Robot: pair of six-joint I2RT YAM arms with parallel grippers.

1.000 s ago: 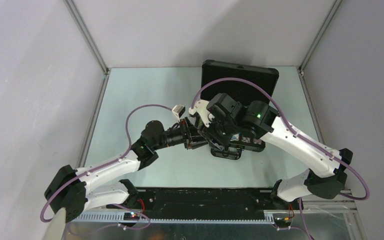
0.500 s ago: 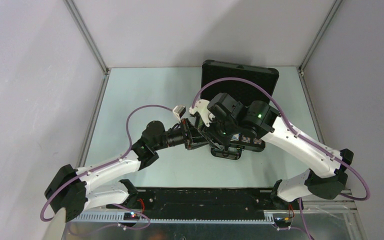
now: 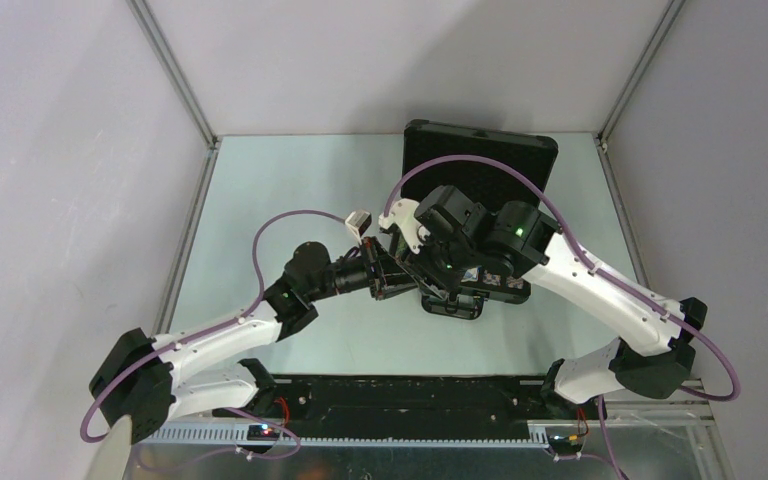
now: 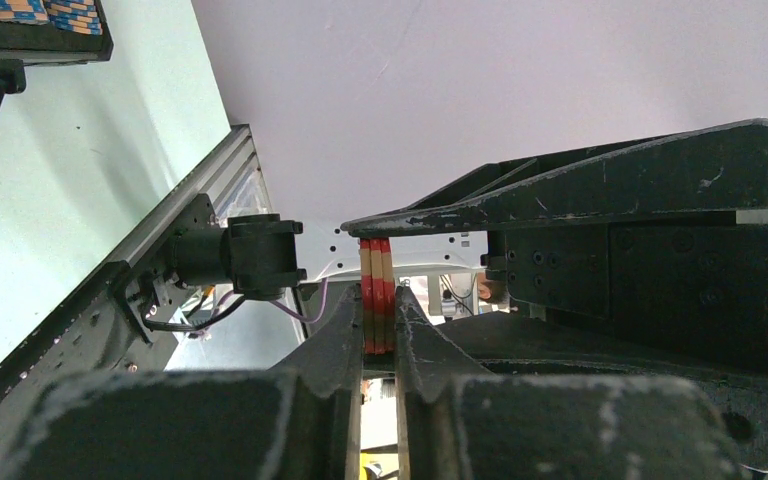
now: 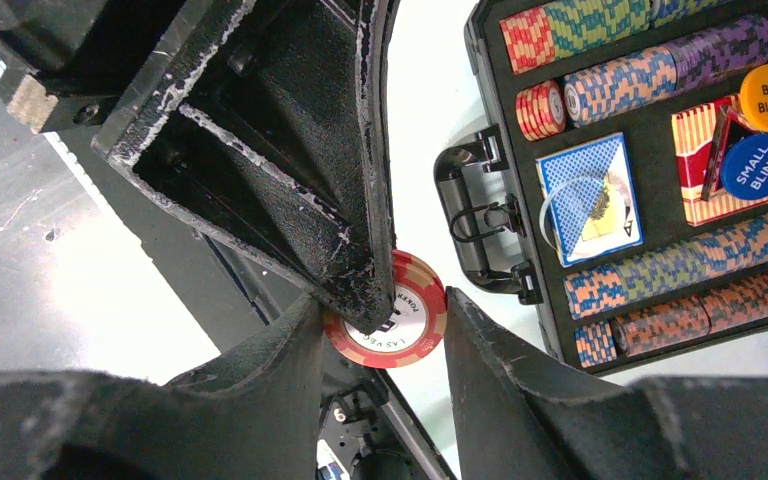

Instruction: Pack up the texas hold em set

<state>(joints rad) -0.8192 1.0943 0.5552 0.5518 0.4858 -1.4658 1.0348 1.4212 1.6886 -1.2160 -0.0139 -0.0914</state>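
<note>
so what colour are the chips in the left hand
Red and white chips; right wrist view shows best.

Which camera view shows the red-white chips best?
The right wrist view: the red-white chips face it, print readable. The left wrist view shows three edges only, pinched in the left hand. In the top view, the arms hide them.

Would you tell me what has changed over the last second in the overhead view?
Nothing visibly changed. Both arms stay put in front of the case, the left tool still clamped on the red-white chips, the right tool around them.
</note>
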